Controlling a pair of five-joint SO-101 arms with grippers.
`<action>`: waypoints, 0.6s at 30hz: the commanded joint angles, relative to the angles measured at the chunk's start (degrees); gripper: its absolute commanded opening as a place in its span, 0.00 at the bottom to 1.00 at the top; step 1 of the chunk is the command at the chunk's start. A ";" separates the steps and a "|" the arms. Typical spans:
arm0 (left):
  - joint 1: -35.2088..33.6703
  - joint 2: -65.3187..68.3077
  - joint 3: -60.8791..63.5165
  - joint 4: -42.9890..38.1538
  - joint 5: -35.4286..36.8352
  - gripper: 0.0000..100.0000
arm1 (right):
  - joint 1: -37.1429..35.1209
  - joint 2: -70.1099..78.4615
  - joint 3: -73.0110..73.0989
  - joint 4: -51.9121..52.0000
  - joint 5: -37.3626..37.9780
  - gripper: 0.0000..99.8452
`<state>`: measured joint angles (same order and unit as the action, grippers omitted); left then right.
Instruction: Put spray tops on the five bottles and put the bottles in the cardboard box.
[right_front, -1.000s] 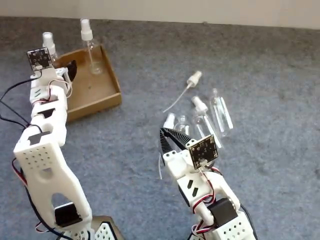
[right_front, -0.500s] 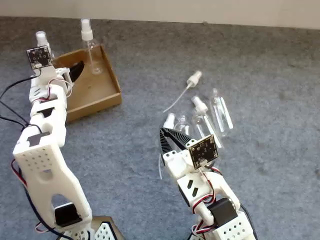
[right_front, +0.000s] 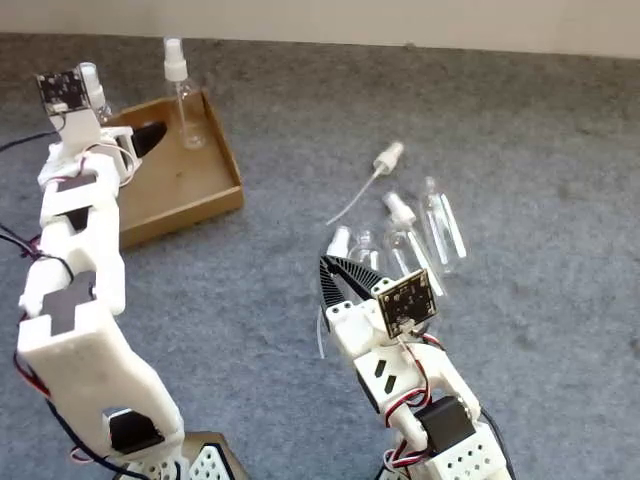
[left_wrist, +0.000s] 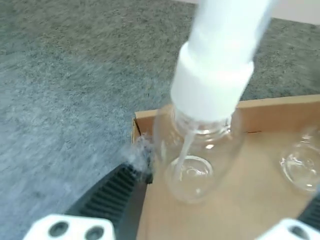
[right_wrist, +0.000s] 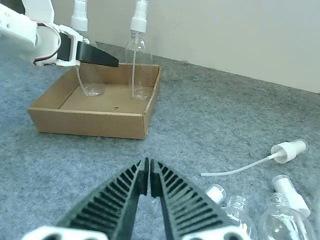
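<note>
Two white arms over grey carpet. Leftward swing of left arm since second ago. Left gripper at far corner of shallow brown cardboard box, jaws spread either side of upright clear spray-topped bottle standing inside. Right gripper unmoved, closed, empty, near three lying clear bottles. Loose white spray top just beyond.

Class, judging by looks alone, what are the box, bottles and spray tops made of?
Box: matte brown cardboard, with raw cut edges.
Bottles: clear and glossy, plastic or glass; tubes show through.
Spray tops: opaque white, smooth, likely plastic.
</note>
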<state>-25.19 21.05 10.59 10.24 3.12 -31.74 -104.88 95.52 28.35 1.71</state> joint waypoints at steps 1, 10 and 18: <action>0.13 -9.10 -0.40 7.74 0.62 0.43 | 0.84 -0.31 5.85 -1.10 -0.09 0.00; 0.57 -24.22 -0.40 26.99 0.62 0.43 | 9.01 -0.48 5.32 -1.10 -0.09 0.00; 1.27 -35.65 -0.40 42.99 0.62 0.43 | 20.62 -0.48 -2.59 1.54 -0.09 0.00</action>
<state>-25.19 -7.08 10.59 45.93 3.12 -16.79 -104.88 95.52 28.35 1.71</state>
